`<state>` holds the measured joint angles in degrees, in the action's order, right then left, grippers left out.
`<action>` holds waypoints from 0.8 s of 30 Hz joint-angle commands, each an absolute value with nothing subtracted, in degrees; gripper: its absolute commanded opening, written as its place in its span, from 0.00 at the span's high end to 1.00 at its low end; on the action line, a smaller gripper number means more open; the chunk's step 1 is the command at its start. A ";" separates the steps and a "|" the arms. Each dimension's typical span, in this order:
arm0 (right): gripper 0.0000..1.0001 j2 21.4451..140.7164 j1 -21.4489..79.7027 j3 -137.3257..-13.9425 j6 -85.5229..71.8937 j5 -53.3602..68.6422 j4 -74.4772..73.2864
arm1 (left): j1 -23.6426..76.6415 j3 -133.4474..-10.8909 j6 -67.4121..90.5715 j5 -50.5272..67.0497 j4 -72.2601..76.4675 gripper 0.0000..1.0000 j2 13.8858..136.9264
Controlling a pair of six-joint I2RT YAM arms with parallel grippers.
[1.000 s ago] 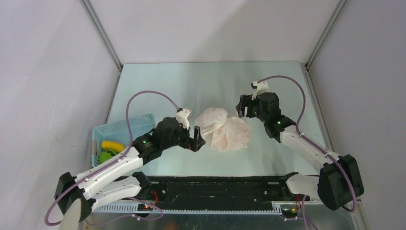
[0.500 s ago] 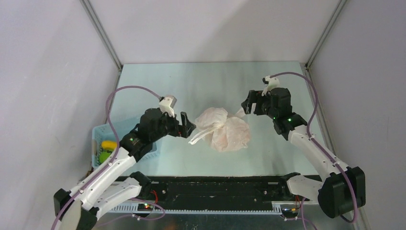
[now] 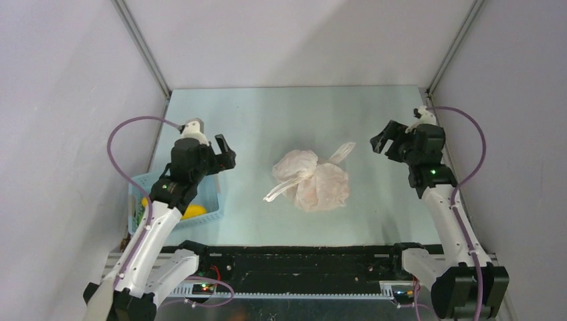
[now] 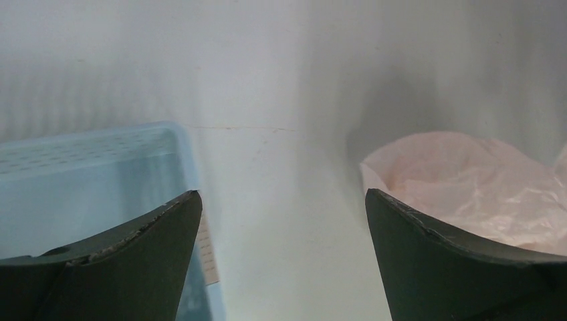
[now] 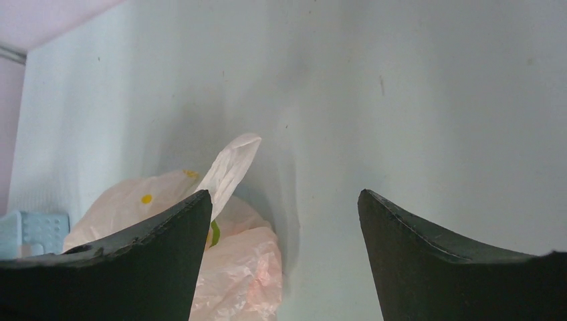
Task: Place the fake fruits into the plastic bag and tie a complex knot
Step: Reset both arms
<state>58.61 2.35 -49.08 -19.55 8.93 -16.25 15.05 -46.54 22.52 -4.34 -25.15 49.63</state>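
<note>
Two tails [image 3: 279,190] splay from the bulging, crinkly plastic bag [image 3: 317,184]; left pincer [image 3: 225,151] and right pincer [image 3: 383,137] gape empty.

Overhead plus two low wrist views, bag [image 3: 314,182] shared

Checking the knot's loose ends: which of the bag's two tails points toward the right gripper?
The short far tail, sticking out toward the right gripper; the longer near tail trails toward the left side.
</note>
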 commanded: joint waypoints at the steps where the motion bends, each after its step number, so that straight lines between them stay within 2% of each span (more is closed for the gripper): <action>1: 0.15 53.55 -1.54 -50.53 -20.98 11.21 -17.39 | 13.96 -52.24 20.56 -14.61 -27.96 0.01 44.66; 7: 0.15 45.47 -2.34 -49.66 -15.47 7.09 -13.83 | 13.89 -52.90 13.13 -25.35 -22.90 0.01 36.89; 11: 0.15 37.47 -0.68 -43.35 -8.98 3.92 -2.95 | 13.89 -49.88 10.95 -31.76 -18.85 0.01 33.62; 16: 0.15 28.94 2.26 -31.92 -3.12 -1.54 7.15 | 13.89 -47.70 10.39 -32.57 -17.93 0.01 31.99; 24: 0.15 27.93 3.79 -29.88 -2.92 -2.54 8.03 | 13.89 -46.46 9.18 -30.25 -16.76 0.01 30.93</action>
